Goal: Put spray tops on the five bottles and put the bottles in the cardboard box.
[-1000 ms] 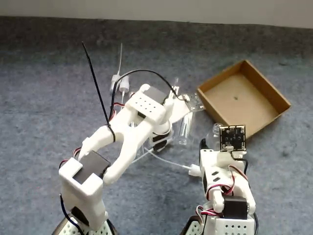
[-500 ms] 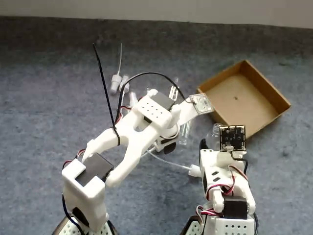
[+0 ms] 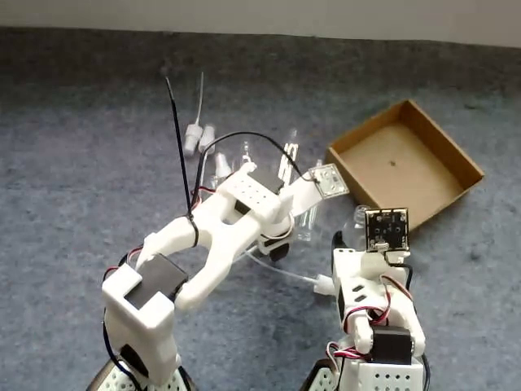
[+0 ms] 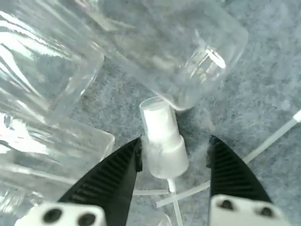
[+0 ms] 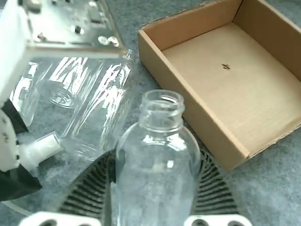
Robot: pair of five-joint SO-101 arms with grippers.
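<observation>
- The left claw (image 4: 174,149) is open, with a white spray top (image 4: 162,141) lying between its jaws.
- The right claw (image 5: 157,162) grips a clear bottle (image 5: 159,136), upright, beside the cardboard box (image 5: 225,94).
- Other bottles (image 4: 178,42) lie near the spray top.

A grey, short-piled covering (image 3: 73,187) of carpet-like fabric spreads across the whole table, its surface mottled with lighter and darker flecks. In the high view it deepens into a darker band (image 3: 342,49) toward the far edge. Beyond that band a pale strip (image 3: 260,12) runs along the top, possibly a wall or the table's bare rim. A small pale speck (image 3: 470,105) lies on the covering far back at the right, and a second speck (image 3: 476,255) lies nearer the front on the same side
</observation>
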